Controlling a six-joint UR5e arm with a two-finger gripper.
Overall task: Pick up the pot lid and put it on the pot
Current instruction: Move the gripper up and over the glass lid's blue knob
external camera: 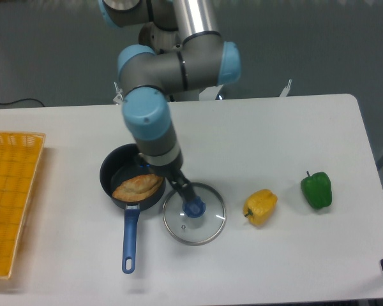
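Just beside a round black pot (109,182) with a blue handle (130,240), a round clear-glass lid (196,224) with a metal rim lies on a white counter (293,140), nearer the counter's near edge than its far one. The grey robot arm (151,118) reaches in from the far edge, its dark claw (177,183) at the side of the lid closest to the pot. That claw is spread wide open.

An off-centre grip on the small knob, likely if the claw comes down on its pot side, could let the lid slip or tilt. Too low a lift could knock its rim against the pot, whose wall stands so close, and a careless sweep could catch the handle pointing toward the near edge. A misaligned release could leave the lid propped crookedly on the pot's rim above the brown, bread-like item (138,187) inside.

The lid itself appears flat and knob side up, its pane transparent enough to show the pale counter beneath, its silvery edge forming a thin ring around a rounded dark-blue knob (193,207).
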